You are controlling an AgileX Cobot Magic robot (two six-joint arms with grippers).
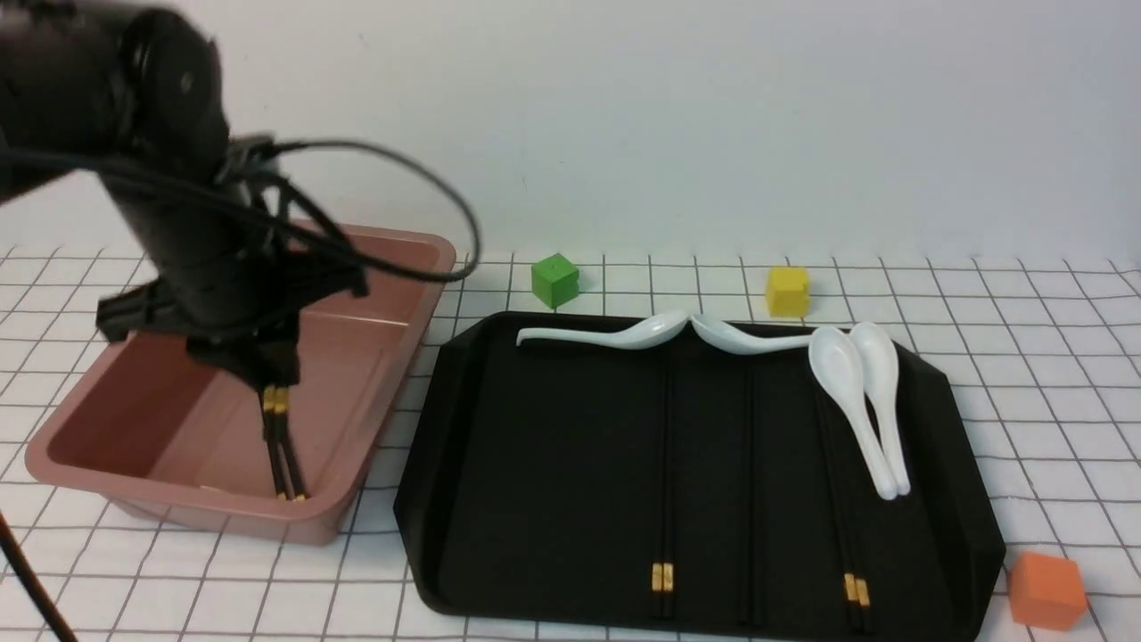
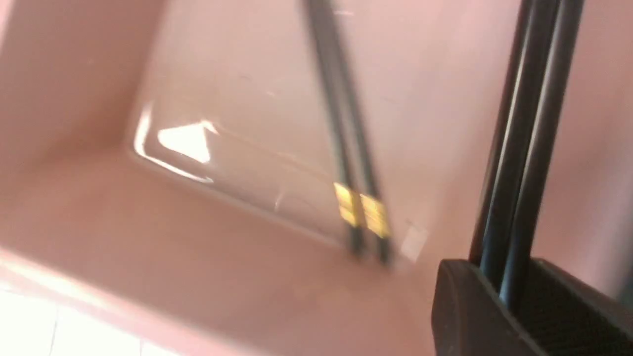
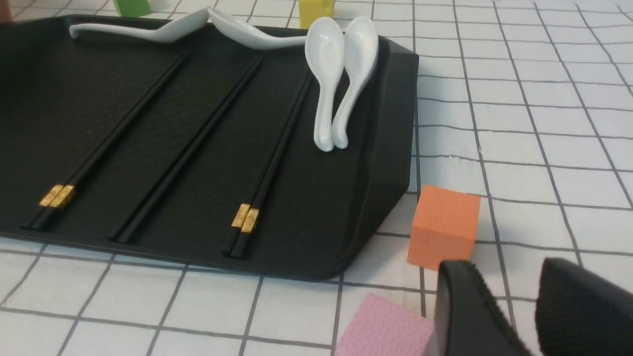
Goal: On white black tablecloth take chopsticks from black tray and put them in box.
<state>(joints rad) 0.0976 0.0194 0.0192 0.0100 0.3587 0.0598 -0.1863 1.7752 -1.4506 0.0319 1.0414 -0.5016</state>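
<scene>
My left gripper (image 1: 267, 370) is over the pink-brown box (image 1: 392, 392) on the grid tablecloth (image 1: 1025, 357). It is shut on a pair of black chopsticks (image 1: 281, 446) that slant down inside the box. In the left wrist view the jaws (image 2: 509, 277) clamp this pair (image 2: 524, 148). A second, blurred pair with gold bands (image 2: 361, 215) shows against the box's inside. The black tray (image 1: 535, 499) holds three more pairs (image 1: 662, 481) (image 1: 842, 499) (image 3: 188, 148). My right gripper (image 3: 514, 291) is open and empty, off the tray's near right corner, out of the front view.
Several white spoons (image 1: 856, 401) lie at the tray's far side and right. A green cube (image 1: 554, 279) and a yellow cube (image 1: 787, 291) stand behind the tray. An orange cube (image 3: 443, 225) and a pink cube (image 3: 385, 326) sit close to my right gripper.
</scene>
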